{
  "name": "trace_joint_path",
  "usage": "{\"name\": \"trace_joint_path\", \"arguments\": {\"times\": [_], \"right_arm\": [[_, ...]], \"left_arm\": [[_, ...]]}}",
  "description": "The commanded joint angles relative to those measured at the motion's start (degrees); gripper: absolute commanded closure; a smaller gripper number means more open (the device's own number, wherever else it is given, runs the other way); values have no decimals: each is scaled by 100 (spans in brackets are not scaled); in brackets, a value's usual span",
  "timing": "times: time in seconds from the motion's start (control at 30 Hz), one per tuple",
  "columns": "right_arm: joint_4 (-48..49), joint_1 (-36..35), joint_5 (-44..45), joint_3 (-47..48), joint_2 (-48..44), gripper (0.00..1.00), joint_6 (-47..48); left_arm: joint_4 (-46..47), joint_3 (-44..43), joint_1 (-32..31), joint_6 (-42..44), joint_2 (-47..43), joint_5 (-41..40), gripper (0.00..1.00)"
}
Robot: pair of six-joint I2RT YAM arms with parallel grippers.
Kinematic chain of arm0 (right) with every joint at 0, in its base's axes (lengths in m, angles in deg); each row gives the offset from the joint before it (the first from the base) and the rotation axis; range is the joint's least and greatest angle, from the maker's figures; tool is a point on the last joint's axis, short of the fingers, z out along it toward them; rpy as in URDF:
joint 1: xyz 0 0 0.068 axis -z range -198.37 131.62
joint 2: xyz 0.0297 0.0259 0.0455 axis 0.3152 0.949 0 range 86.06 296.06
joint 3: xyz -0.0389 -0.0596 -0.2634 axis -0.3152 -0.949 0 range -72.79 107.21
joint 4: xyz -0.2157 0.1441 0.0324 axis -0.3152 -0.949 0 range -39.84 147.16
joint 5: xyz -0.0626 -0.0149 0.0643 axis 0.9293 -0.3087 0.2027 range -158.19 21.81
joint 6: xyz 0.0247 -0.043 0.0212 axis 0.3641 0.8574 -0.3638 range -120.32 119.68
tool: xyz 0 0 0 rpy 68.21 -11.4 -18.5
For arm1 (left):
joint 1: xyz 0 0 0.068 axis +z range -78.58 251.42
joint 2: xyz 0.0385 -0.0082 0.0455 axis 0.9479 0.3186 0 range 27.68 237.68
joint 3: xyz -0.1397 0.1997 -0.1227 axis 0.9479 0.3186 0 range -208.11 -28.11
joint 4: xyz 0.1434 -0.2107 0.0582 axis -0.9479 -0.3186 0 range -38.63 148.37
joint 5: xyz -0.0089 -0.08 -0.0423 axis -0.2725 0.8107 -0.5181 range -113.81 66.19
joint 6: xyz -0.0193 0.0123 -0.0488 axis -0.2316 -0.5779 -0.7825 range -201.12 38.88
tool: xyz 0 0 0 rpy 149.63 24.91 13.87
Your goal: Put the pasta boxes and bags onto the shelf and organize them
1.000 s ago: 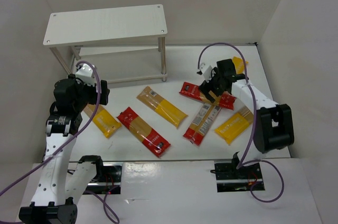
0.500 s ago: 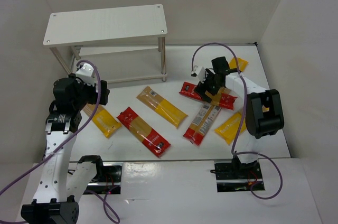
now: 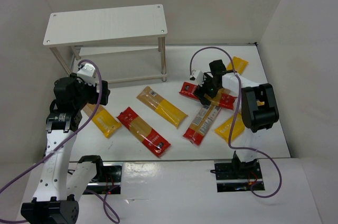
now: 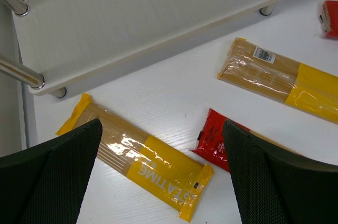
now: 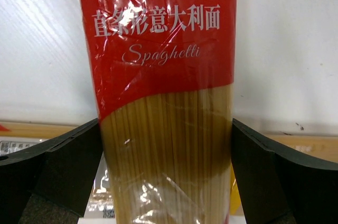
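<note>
1. Right gripper (image 5: pixel 166 129) is down low, off the right front leg of the shelf (image 3: pixel 105 23). Its jaws are spread wide, and a red spaghetti pack (image 5: pixel 166 76) fills the gap between them without looking squeezed.
2. Left gripper (image 4: pixel 161 134) hangs just in front of the shelf's left end, jaws wide apart and holding nothing. A yellow pack (image 4: pixel 142 163) lies flat on the table (image 3: pixel 179 71) below it.
3. Also flat on the table in front of the shelf are a second yellow pack (image 3: pixel 161 106) and a second red pack (image 3: pixel 143 131).
4. Three more packs (image 3: pixel 231 127) lie out past the shelf's right end.
</note>
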Motion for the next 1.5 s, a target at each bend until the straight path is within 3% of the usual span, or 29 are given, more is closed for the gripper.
{"name": "trace_joint_path", "arguments": {"times": [0.0, 0.3, 0.4, 0.43, 0.47, 0.5, 0.63, 0.83, 1.03, 1.37, 1.47], "right_arm": [[126, 0, 3, 127, 203, 0, 80], [12, 52, 55, 180, 371, 1, 133], [-120, 52, 108, 233, 441, 14, 133], [-120, 52, 169, 285, 502, 28, 185], [-233, 52, 170, 390, 555, 95, 186], [-330, 52, 309, 504, 764, 100, 107], [-1218, 52, -4, 1102, 987, 100, -121], [-1227, -9, -691, 1243, -268, 100, -649], [-1746, -211, -1157, 1806, -595, 100, -1036], [-1394, -1186, -508, 1991, -1149, 100, -2424], [-1447, -1538, -437, 2446, -1149, 100, -2749]], "left_arm": [[115, 48, 39, 64, -3, 146, 0], [115, 48, 39, 64, -3, 199, 0], [63, 48, 39, 64, -3, 199, 0], [62, 48, 39, 64, -3, 199, 0], [62, 48, 39, 64, -3, 199, 0], [62, 48, 39, 64, -3, 199, 0], [62, 48, 39, 64, -3, 199, 0], [62, 48, 39, 11, -64, 84, 0], [62, 48, 39, -42, -187, 32, 0], [115, 101, 91, -244, -372, -416, 0], [115, 101, 241, -375, -372, -583, 0]]}}
